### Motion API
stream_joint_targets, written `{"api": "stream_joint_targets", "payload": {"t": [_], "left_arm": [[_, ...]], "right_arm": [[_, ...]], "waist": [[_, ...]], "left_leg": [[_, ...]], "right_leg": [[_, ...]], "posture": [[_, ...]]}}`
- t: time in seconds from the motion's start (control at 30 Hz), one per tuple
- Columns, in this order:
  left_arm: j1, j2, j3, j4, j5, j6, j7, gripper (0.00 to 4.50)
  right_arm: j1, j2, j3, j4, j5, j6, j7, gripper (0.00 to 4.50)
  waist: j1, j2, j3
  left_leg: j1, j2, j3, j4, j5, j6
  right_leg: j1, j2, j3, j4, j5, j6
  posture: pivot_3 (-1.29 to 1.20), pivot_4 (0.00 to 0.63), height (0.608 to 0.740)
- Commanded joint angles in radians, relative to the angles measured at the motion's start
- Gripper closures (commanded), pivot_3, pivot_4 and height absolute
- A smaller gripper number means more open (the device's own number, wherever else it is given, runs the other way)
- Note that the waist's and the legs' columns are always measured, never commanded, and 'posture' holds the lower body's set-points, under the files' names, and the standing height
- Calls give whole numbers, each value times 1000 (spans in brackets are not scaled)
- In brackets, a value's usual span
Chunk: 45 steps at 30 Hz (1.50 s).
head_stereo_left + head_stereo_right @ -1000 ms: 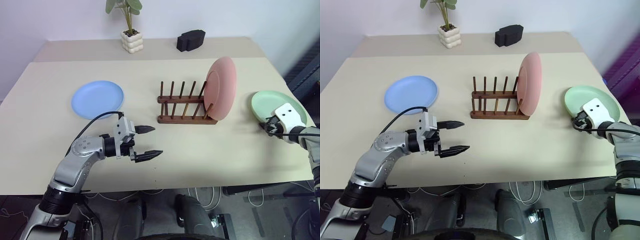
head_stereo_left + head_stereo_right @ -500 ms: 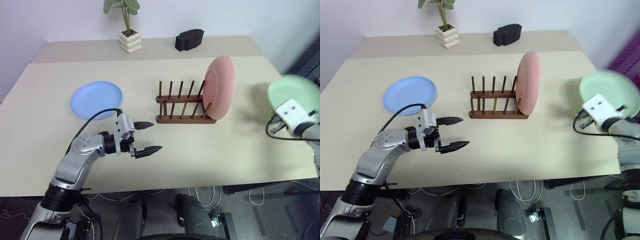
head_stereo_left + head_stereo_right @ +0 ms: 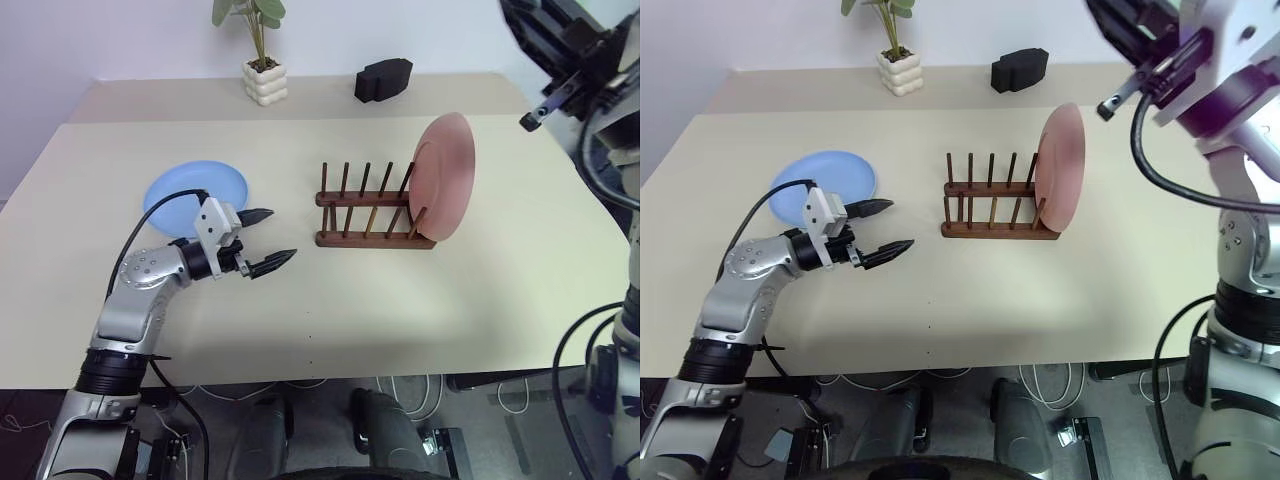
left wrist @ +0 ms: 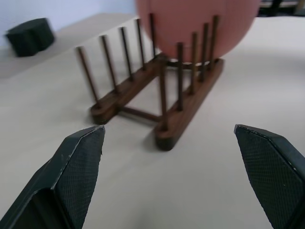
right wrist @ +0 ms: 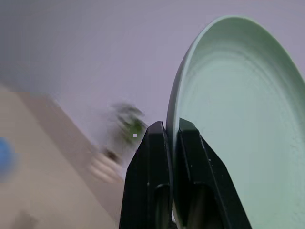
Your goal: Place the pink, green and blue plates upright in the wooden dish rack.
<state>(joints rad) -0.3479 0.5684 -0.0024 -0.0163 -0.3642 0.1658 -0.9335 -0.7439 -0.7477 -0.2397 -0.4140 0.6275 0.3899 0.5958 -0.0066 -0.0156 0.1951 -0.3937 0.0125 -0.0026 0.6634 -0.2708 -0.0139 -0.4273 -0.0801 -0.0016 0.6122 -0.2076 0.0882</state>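
The pink plate (image 3: 445, 175) stands upright in the right end of the wooden dish rack (image 3: 370, 215), at mid-table. The blue plate (image 3: 190, 190) lies flat at the left. My left gripper (image 3: 280, 235) hovers open and empty at that plate's near right edge and points toward the rack (image 4: 143, 105). My right arm (image 3: 575, 50) is raised high at the upper right. In the right wrist view my right gripper (image 5: 170, 126) is shut on the rim of the green plate (image 5: 238, 95), which is held up on edge in the air.
A potted plant (image 3: 262, 70) and a black object (image 3: 382, 80) sit at the back of the beige table (image 3: 350, 300). Several empty peg slots stand left of the pink plate. The table's right edge runs below my raised arm.
My right gripper lifted the green plate off the table's right side and swung it up high. My left gripper drifted back and left, toward the blue plate, still open.
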Motion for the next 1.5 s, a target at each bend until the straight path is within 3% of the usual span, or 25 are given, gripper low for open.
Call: {"api": "stream_joint_targets", "payload": {"t": [0.03,0.17,0.57,1.5], "left_arm": [[9,5,25,-25,-1,-21,1,0],[30,2,32,-41,-5,-20,5,0],[52,3,40,-50,-8,-21,-2,0],[62,-24,35,-32,-9,-40,-22,0]], "right_arm": [[-13,55,-11,-81,219,118,-28,4478],[10,198,5,-85,430,225,-165,4478],[162,388,-38,-10,649,299,-461,4478],[238,441,-17,70,750,310,-661,4478]], "waist": [[0,0,0],[-5,0,0],[-6,0,0],[-7,0,0]], "left_leg": [[0,0,0,0,0,0],[0,0,0,1,0,0],[0,0,1,0,0,0],[0,0,1,0,0,0]], "right_leg": [[0,-1,0,0,0,0],[0,-1,0,1,0,0],[-1,0,0,1,0,0],[-1,1,0,1,0,0]], "posture": [[0,150,740],[0,150,740],[0,150,740],[0,150,740]]}}
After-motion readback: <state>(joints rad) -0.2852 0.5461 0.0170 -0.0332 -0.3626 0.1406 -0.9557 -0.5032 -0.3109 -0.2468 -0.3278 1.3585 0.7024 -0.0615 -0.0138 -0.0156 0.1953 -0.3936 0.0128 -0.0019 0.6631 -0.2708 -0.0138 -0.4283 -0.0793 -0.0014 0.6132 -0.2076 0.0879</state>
